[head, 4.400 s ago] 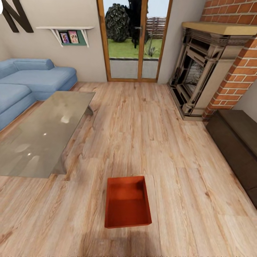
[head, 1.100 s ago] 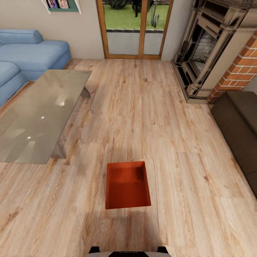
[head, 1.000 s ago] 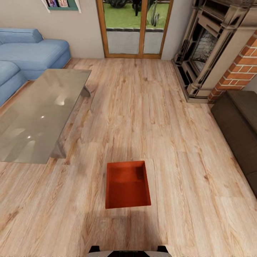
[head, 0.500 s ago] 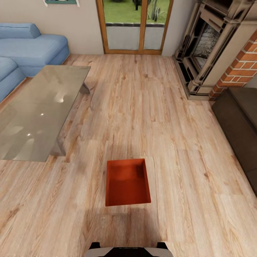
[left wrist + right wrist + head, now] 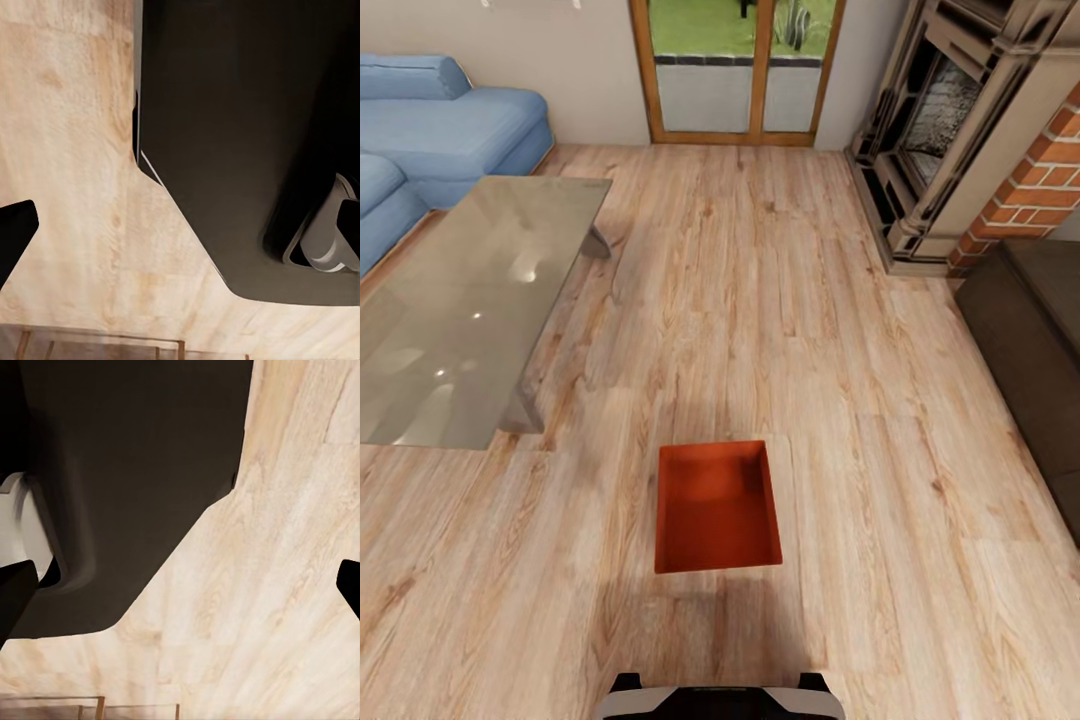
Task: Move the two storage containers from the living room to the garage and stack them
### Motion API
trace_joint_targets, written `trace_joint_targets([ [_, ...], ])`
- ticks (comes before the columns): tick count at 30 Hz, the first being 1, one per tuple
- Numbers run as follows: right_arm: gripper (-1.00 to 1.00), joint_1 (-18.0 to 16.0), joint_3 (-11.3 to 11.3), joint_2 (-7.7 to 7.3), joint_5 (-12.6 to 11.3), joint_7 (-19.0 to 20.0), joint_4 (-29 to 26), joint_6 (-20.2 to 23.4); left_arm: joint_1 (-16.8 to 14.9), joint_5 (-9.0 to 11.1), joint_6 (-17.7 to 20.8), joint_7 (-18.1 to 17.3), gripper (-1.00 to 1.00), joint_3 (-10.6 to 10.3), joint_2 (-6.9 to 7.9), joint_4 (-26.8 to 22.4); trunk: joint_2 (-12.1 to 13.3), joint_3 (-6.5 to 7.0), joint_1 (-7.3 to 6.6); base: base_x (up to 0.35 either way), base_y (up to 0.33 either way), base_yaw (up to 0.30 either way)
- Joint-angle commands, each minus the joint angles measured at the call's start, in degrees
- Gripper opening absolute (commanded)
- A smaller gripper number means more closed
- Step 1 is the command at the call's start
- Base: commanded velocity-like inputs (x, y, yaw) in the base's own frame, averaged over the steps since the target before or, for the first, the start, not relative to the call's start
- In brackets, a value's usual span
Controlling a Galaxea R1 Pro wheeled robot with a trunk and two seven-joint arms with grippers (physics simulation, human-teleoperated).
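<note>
One orange-red open-topped storage container (image 5: pixel 717 505) sits empty on the light wood plank flooring of the living room, straight ahead of my base (image 5: pixel 720 700) in the head view. In the left wrist view my left gripper (image 5: pixel 180 232) hangs open over the planks beside my dark base, its fingertips (image 5: pixel 15 236) far apart with nothing between them. The right wrist view has my right gripper (image 5: pixel 180 592) open the same way, fingertips (image 5: pixel 349 585) at the picture's edges. Both grippers are well away from the container. The garage is out of view.
A glass-topped table (image 5: pixel 460 310) stands at the left with a blue sofa (image 5: pixel 450 125) behind it. Glazed patio doors (image 5: pixel 735 70) are straight ahead. A brick fireplace (image 5: pixel 960 130) and a dark low cabinet (image 5: pixel 1040 350) line the right side. Open planks surround the container.
The head view has tilted further down: the room has slid up the picture and my base has come into view at the bottom edge. The container has not moved on the floor.
</note>
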Motion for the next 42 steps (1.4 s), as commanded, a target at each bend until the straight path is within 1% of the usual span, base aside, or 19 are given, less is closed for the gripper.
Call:
trace_joint_targets([
  [1,1.0,0.0,0.5,0.02,-0.5,-0.2,0.0,-0.1,0.0,0.6,-0.1,-0.3,1.0,0.0,0.01,0.1,0.0,-0.04,0.01,0.0,-0.122,0.0],
  [8,1.0,0.0,0.5,0.02,-0.5,-0.2,0.0,0.0,0.0,0.6,-0.1,-0.3,1.0,0.0,0.01,0.1,0.0,-0.04,0.01,0.0,-0.15,0.0],
  [11,1.0,0.0,0.5,0.02,-0.4,-0.2,0.0,0.0,0.0,0.6,-0.1,-0.3,1.0,0.0,0.01,0.1,0.0,-0.04,0.01,0.0,-0.019,0.059],
  [20,1.0,0.0,0.5,-0.06,-0.4,-0.2,0.0,0.0,0.0,0.6,-0.1,-0.3,1.0,0.0,0.01,0.1,0.0,-0.04,0.01,0.0,-0.002,0.21],
  [30,1.0,0.0,0.5,-0.06,-0.5,-0.2,0.0,-0.1,0.0,0.6,-0.1,-0.3,1.0,0.0,0.01,0.1,0.0,-0.04,0.01,0.0,0.0,0.017],
  [42,1.0,0.0,0.4,-0.06,-0.5,-0.2,0.0,-0.1,0.0,0.5,-0.1,-0.4,1.0,0.0,0.01,0.1,0.0,-0.04,0.01,0.131,0.11,0.0],
])
